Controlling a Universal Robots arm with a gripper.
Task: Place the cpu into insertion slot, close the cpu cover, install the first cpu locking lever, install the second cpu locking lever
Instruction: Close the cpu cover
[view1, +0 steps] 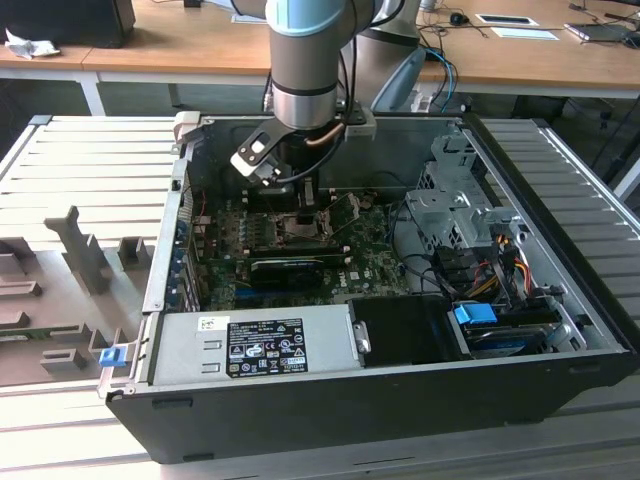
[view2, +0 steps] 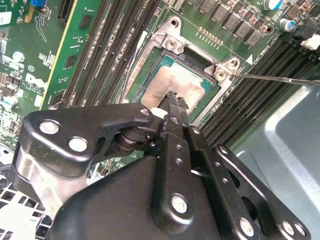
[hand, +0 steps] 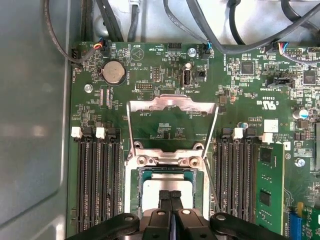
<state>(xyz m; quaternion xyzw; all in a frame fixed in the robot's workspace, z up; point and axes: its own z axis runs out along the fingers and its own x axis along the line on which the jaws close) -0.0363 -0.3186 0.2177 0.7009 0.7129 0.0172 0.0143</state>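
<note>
Gripper (view1: 303, 205) reaching down into the open computer case (view1: 350, 415), right at the insertion slot (hand: 155, 161).
In both wrist views the jaws are pressing together, fully closed, with their tips hanging over the cpu (view2: 177, 80); whether they are touching it is not clear. The cpu is lying flat inside the insertion slot, between the banks of memory slots (hand: 97, 185). In the first wrist view the cpu cover (hand: 172, 102) is standing swung open beyond the socket, and a thin locking lever (hand: 212, 186) is angling up beside the rim.
</note>
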